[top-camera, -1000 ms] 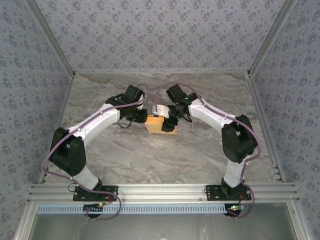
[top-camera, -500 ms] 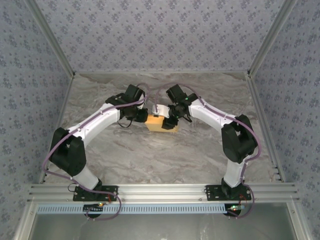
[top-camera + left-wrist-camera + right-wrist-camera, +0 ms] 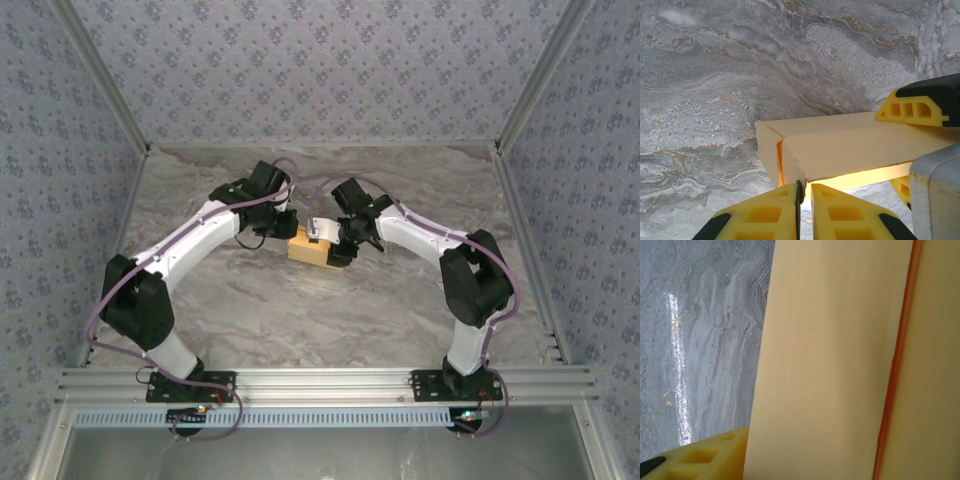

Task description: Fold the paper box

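Tan cardboard paper box (image 3: 308, 250) lies lengthwise between both arms, just beyond the table's (image 3: 250, 310) middle, left end effector (image 3: 803, 190) pinched shut on one end's edge, right end effector (image 3: 337, 252) straddling the other end, clamped or not I cannot tell.

We see a tabletop (image 3: 300, 310) with a grey marble pattern, pale swirls and thin brownish veins running across it. The surface is glossy: in the right wrist view a bright streak of light reflects off it. Patterned walls (image 3: 320, 70) close it in on the left, right and far sides. An aluminium rail (image 3: 320, 380) runs along the near edge. Around the middle of the tabletop, somewhat toward the far side, is the paper box (image 3: 308, 250), tan-yellow and rectangular. In the left wrist view one end stands a little off the surface, with marble showing beneath. Whether the other end touches we cannot tell.
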